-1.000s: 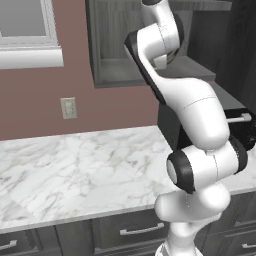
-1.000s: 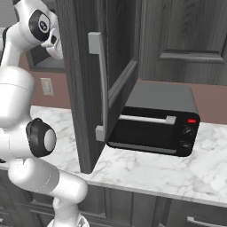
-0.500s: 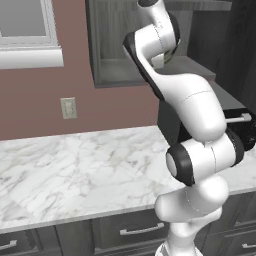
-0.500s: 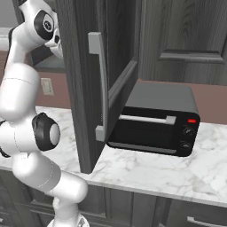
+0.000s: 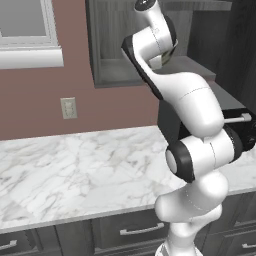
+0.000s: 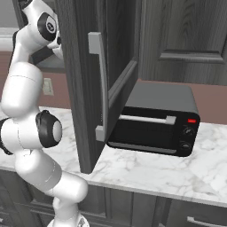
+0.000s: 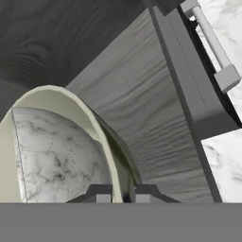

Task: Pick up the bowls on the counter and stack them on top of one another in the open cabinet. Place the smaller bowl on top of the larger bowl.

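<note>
The tool [image 7: 123, 193] is pinched on the rim of the smaller bowl [image 7: 56, 142], its 2 dark fingertips [image 7: 99, 193] set close together with the olive-beige wall between them. In the hand view the bowl fills the lower left, its pale rim curving up from the fingertips and its inside showing a grey-veined marble pattern. Behind the bowl lies the dark wood-grain shelf of the open cabinet [image 7: 142, 104], and past the shelf's edge the silver handle of the cabinet's swung-out door [image 7: 212, 47] stands over the white marble counter [image 7: 224, 160].

In the left base view the white arm reaches up to the open cabinet [image 5: 125, 50], where an olive-beige edge of the smaller bowl [image 5: 159, 62] shows beside the wrist. The toaster oven [image 6: 155, 122] sits on the counter [image 6: 177, 173] under the cabinet's swung-out door [image 6: 99, 66].
</note>
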Motion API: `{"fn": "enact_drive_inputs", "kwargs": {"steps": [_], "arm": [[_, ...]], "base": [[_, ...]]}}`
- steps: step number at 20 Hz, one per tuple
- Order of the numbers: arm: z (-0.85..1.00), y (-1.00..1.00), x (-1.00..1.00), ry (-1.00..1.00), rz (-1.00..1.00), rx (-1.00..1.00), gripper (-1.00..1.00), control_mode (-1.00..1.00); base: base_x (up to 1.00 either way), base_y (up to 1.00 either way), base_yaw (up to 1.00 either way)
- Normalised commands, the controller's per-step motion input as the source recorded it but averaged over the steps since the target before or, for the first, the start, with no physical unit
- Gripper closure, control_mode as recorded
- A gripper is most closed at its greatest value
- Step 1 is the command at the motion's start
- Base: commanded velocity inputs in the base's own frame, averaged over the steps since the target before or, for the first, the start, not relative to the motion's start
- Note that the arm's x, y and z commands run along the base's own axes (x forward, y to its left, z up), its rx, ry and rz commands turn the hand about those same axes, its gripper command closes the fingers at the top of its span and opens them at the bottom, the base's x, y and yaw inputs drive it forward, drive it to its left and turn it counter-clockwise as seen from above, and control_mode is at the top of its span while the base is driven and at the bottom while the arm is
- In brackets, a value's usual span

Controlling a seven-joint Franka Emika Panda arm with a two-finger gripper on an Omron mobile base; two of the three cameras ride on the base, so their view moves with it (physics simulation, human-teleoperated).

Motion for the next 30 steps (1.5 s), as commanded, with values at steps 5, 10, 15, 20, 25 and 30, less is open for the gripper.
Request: {"fn": "enact_drive_inputs", "kwargs": {"steps": [5,10,15,20,25,30], "arm": [[0.00,0.00,0.07,0.00,0.00,0.00,1.00,-1.00],[0.00,0.00,0.12,0.00,0.00,0.00,1.00,-1.00],[-0.02,0.00,0.17,0.00,0.00,0.00,1.00,-1.00],[-0.03,0.00,0.16,0.00,0.00,0.00,1.00,-1.00],[-0.04,0.00,0.21,0.00,0.00,0.00,1.00,-1.00],[-0.04,0.00,0.18,0.00,0.00,0.00,-1.00,-1.00]], "base": [[0.00,0.00,0.00],[0.00,0.00,0.00],[0.00,0.00,0.00],[0.00,0.00,0.00],[0.00,0.00,0.00],[0.00,0.00,0.00]]}}
